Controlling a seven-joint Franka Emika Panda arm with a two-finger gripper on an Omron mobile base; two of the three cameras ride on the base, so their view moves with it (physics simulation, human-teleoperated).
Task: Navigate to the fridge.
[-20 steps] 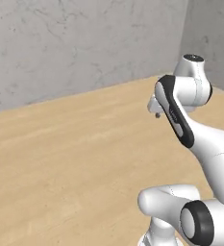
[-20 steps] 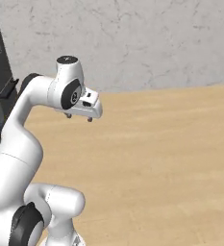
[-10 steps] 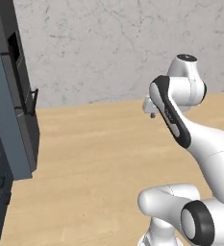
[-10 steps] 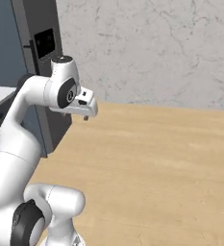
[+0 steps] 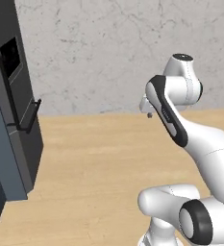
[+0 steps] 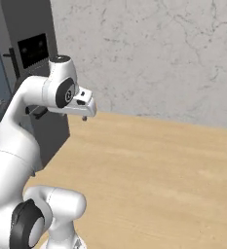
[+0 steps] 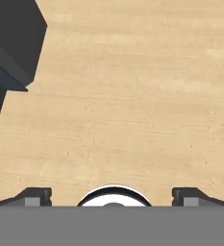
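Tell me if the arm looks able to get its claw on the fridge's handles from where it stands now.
Probably not yet. The claw hangs folded near the arm, empty and open, while the fridge stands off to the left across bare wooden floor. Nothing blocks the way; the gap itself looks too wide.

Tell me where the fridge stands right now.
The fridge stands at the left edge of both base views, on the wooden floor against the grey wall.

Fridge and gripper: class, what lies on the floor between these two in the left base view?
Nothing stands between them. From the fridge at the left to the gripper there is just bare wooden floor, with the grey wall behind. The right base view shows the same.
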